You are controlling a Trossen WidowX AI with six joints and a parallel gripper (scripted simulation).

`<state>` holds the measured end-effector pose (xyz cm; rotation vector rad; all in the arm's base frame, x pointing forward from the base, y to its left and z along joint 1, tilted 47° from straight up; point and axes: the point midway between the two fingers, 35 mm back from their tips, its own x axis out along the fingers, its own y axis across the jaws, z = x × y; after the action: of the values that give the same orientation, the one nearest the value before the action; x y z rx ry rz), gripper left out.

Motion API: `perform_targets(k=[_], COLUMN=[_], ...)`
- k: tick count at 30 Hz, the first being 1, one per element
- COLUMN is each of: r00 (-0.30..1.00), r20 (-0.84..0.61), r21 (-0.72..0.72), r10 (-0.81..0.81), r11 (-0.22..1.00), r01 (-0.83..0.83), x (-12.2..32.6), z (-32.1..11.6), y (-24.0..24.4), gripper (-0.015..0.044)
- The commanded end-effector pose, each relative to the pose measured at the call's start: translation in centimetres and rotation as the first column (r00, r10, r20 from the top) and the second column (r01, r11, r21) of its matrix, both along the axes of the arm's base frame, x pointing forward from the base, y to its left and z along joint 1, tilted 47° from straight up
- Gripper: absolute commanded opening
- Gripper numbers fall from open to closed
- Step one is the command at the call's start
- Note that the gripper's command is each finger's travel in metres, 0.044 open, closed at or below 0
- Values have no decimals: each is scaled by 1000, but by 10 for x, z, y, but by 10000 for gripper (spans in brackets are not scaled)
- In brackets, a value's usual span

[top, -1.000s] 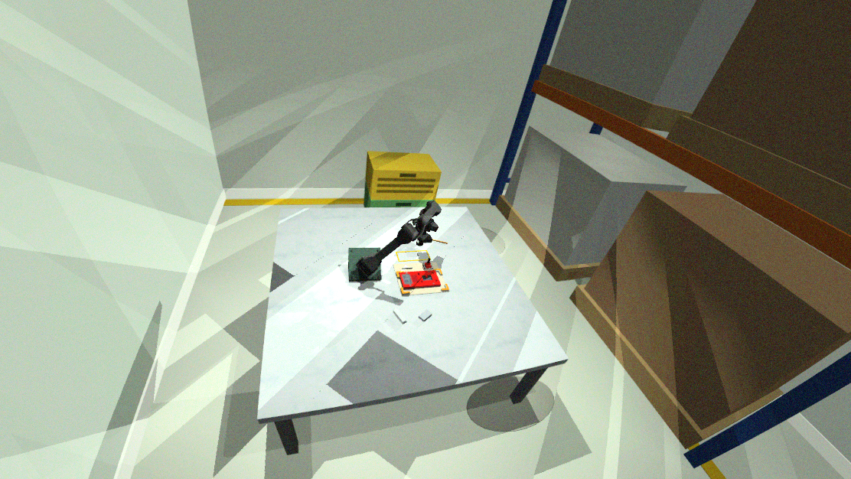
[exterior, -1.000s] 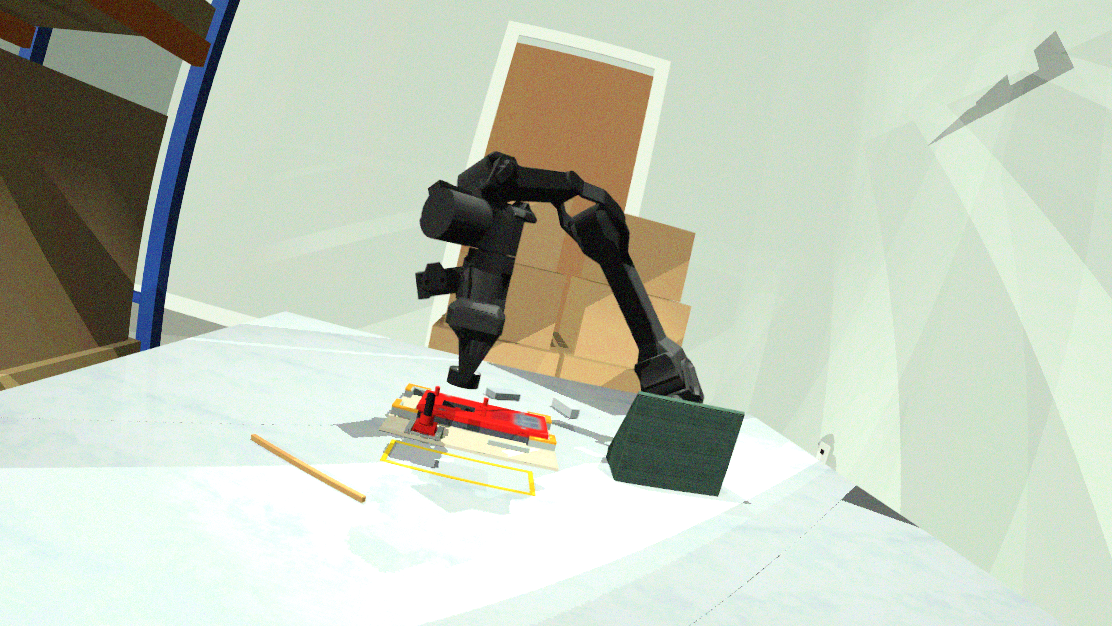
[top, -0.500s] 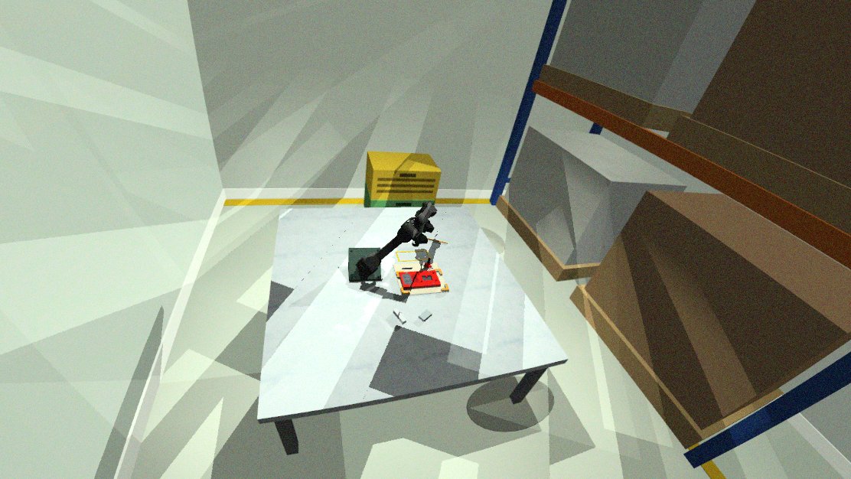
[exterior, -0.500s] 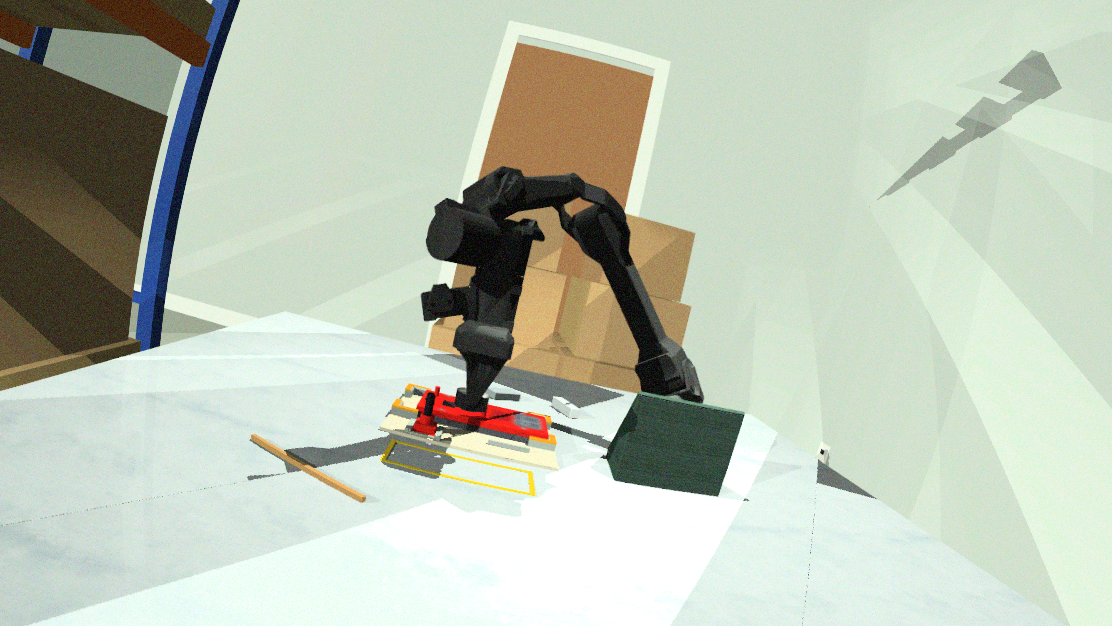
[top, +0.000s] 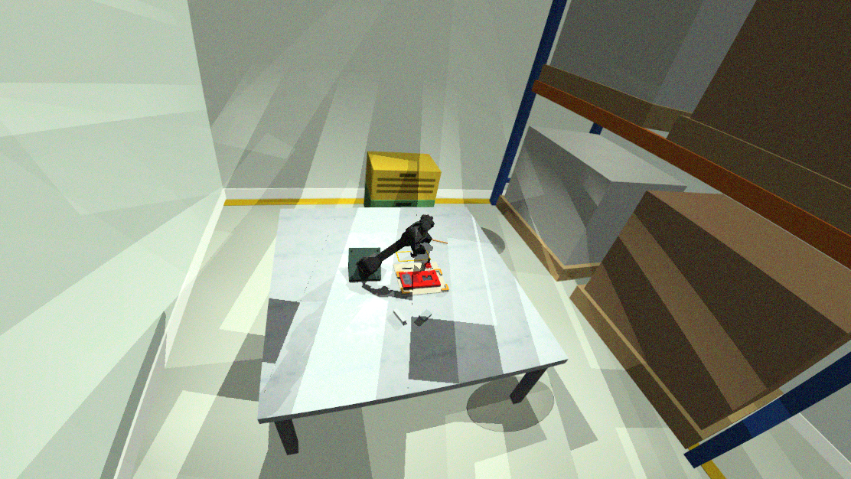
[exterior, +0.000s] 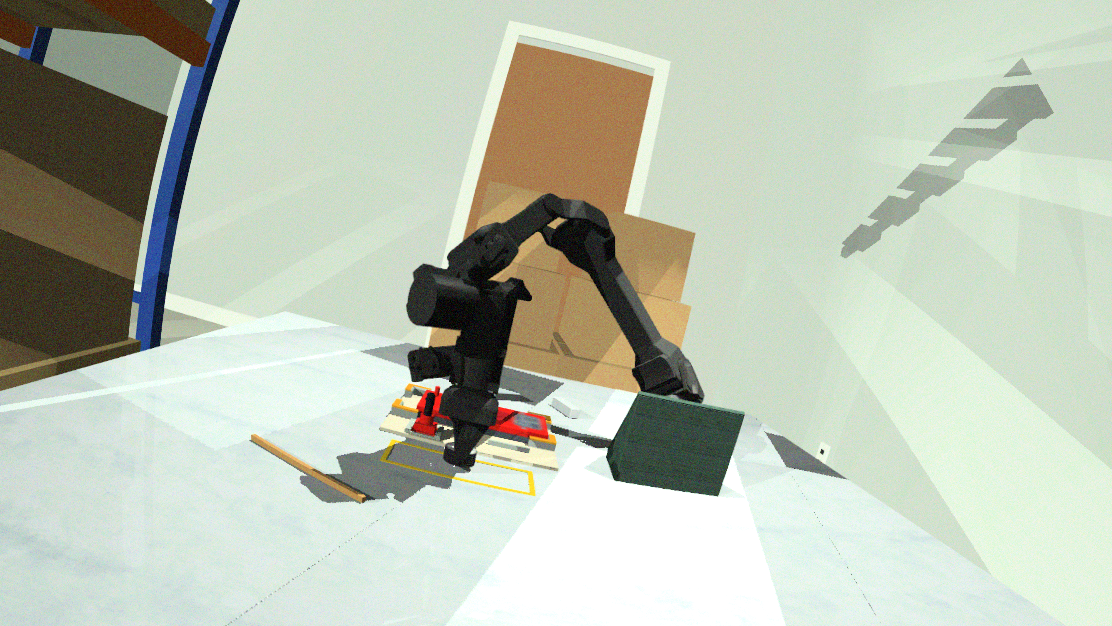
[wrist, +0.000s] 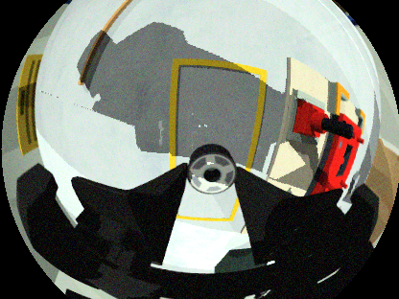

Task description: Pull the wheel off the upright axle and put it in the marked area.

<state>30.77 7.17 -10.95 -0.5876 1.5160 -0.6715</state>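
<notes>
The wheel [exterior: 459, 457] [wrist: 211, 151], with a black tyre and a grey spoked hub, is clamped between the fingertips of my gripper [wrist: 211, 169] [exterior: 462, 444]. The gripper is shut on it and points down. The wheel is off the axle and over the marked area, a yellow outline [wrist: 175, 110] [exterior: 498, 486] [top: 397, 256]. It looks low; I cannot tell its exact gap to the table. The black upright axle [wrist: 337, 126] [exterior: 428, 408] stands bare on its red holder [wrist: 307, 117] [exterior: 424, 426], beside the outline. In the top view the arm hides the wheel.
A red flat body [top: 419, 279] [exterior: 509, 419] lies on a cream base with orange corners, next to the outline. A thin orange stick [exterior: 307, 468] [top: 439, 241] lies on the other side. A dark green block [exterior: 677, 447] stands at the arm's base. Two small grey pieces [top: 399, 317] lie farther off.
</notes>
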Motion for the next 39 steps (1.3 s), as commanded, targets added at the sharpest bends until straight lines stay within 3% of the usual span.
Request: perform_targets(k=[1, 3, 14, 24, 30, 33, 39], r00=[1000, 1000, 1000, 1000, 1000, 1000, 1000], r20=[-2, -2, -5, -3, -8, -10, -10], r21=[-6, -6, -3, -3, -1, -3, -3], r10=[7, 7, -3, 7, 10, 7, 7], r11=[1000, 1000, 1000, 1000, 1000, 1000, 1000], r01=[-7, -7, 3, -7, -10, -7, -7], x=[-2, -2, -2, 0, -59, -80, -80], z=[-7, -7, -4, 36, 80, 95, 95], y=[-9, -9, -6, 36, 49, 51, 51], gripper=[0, 0, 289, 300, 440, 440, 440])
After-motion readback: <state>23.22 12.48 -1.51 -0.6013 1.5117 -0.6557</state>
